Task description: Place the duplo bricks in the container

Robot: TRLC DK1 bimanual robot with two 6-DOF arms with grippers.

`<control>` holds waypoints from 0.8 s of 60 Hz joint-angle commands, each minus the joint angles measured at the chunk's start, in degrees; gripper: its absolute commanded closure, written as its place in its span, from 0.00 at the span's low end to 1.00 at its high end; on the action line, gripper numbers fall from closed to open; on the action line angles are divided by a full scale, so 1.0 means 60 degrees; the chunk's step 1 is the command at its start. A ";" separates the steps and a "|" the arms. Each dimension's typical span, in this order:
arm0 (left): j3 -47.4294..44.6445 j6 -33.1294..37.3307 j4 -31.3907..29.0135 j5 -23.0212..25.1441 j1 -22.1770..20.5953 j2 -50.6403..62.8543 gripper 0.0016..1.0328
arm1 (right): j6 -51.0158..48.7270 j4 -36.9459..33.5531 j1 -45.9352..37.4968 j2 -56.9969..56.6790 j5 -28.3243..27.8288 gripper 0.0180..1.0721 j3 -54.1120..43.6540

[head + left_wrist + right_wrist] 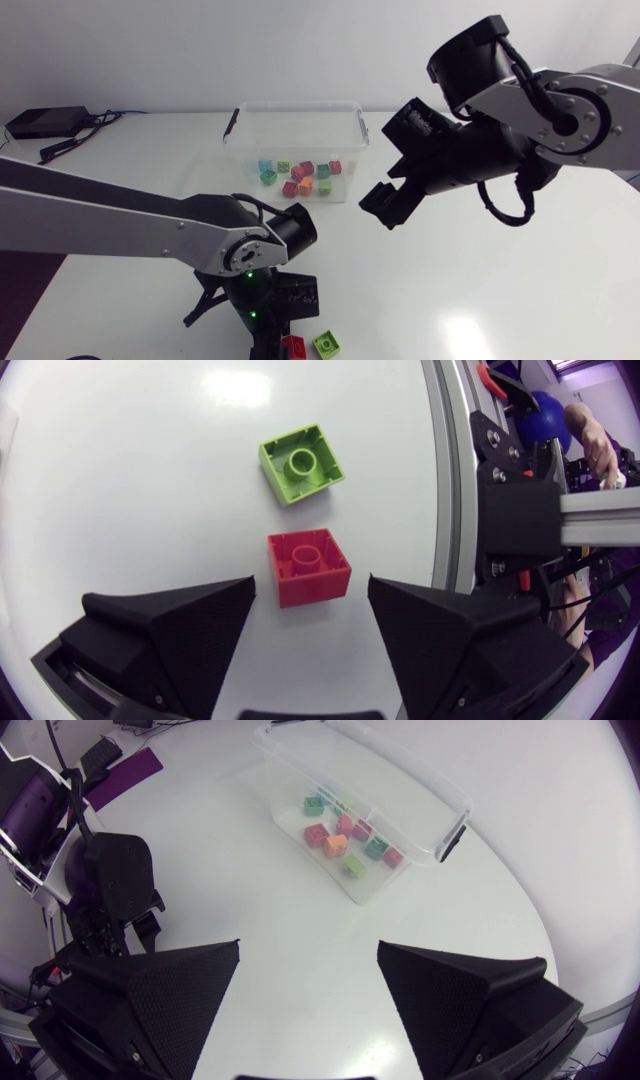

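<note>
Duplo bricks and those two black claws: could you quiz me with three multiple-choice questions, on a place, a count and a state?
1. The red brick on the table lies: A) stacked on another brick; B) between the left gripper's fingers; C) at a far corner.
2. Bricks on the table outside the container: A) two; B) five; C) none.
3. The right gripper is: A) shut on a brick; B) shut on a lid; C) open, empty.
1 B: the fingers flank it without touching. 2 A: the red one and a lime-green brick. 3 C: only bare table shows between its fingers.
</note>
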 commanded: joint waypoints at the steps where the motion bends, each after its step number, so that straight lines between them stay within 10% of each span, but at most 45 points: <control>1: 0.0104 0.0156 0.0038 0.0066 -0.0091 0.0303 0.45 | 0.0216 -0.0078 0.0021 -0.0162 -0.0051 0.05 -0.0390; 8: 0.0207 0.0053 0.0214 0.0022 -0.0164 0.0420 0.64 | 0.0231 -0.0078 0.0006 -0.0250 -0.0051 0.05 -0.0521; 48: 0.1159 0.0288 -0.0563 -0.0271 0.0993 -0.1279 0.69 | 0.0744 -0.0796 0.1603 -0.1026 -0.0066 0.07 -0.1898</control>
